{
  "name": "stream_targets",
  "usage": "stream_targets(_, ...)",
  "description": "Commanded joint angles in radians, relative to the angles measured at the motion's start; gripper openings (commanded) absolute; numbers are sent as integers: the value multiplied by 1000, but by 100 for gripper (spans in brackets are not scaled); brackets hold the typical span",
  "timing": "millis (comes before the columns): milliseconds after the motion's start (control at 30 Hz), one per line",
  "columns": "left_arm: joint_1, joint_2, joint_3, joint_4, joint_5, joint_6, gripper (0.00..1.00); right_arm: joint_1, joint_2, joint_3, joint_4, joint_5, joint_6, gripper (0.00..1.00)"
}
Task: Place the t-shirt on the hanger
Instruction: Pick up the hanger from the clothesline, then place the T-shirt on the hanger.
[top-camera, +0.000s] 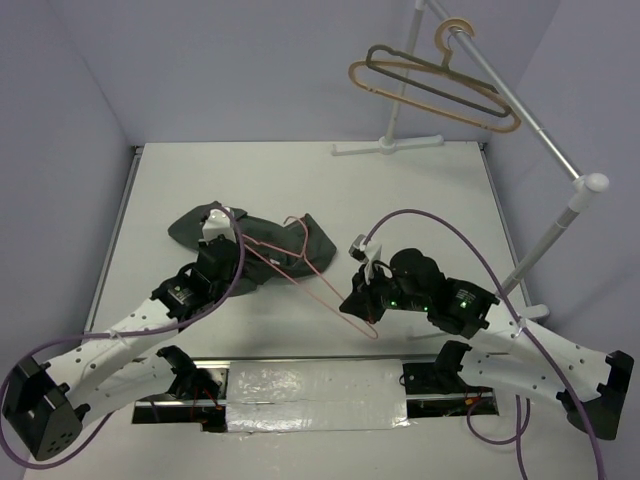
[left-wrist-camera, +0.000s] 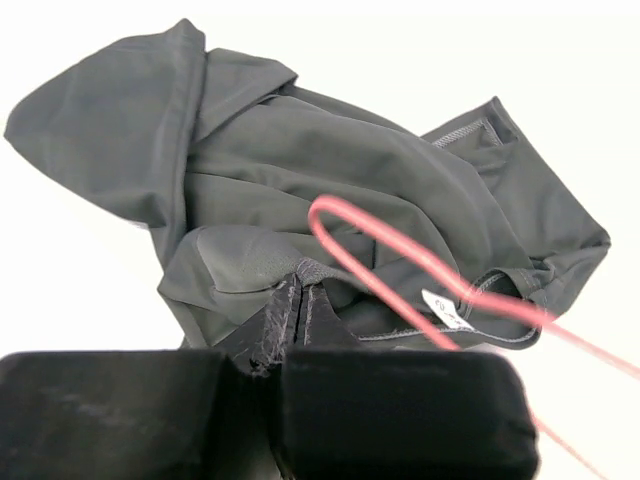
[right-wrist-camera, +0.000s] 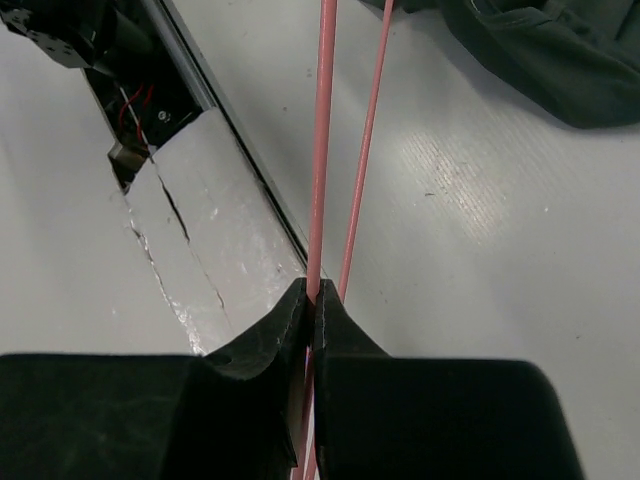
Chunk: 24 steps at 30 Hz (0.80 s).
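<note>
Softly crumpled t-shirt (left-wrist-camera: 300, 170) — thin, pink wire hanger (right-wrist-camera: 321, 150) crosses it.

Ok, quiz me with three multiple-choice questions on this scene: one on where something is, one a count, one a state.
1. Where is the t-shirt?
A. Hung on the rack
B. Draped over the right arm
C. Crumpled on the table, on the left arm's side

2. How many hangers hang on the rack?
A. One
B. Two
C. Four

3. What is the right tool doing?
A. Shut on the pink wire hanger
B. Wide open above the table
C. Shut on the t-shirt

Answers:
1 C: the t-shirt lies bunched on the table.
2 B: only the tan hanger and the dark grey hanger hang on the rack.
3 A: the right tool pinches the pink wire hanger between its closed fingers.
</note>
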Motion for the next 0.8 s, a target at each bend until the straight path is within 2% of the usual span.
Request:
stream_targets(0, 10, -21, 41, 4, -23, 41, 0, 49, 7, 8, 65, 60, -15, 0)
stream_targets(300, 58, -16, 22, 2, -37, 26, 0, 132, -96, -4, 22, 179, 33, 0)
stream_targets(533, 105, -15, 36, -1, -31, 26, 0, 157, -74, -1, -38, 236, 67, 0)
stream_targets(767, 113, -10, 22, 13, -20, 27, 0, 218, -62, -2, -27, 235, 62, 0)
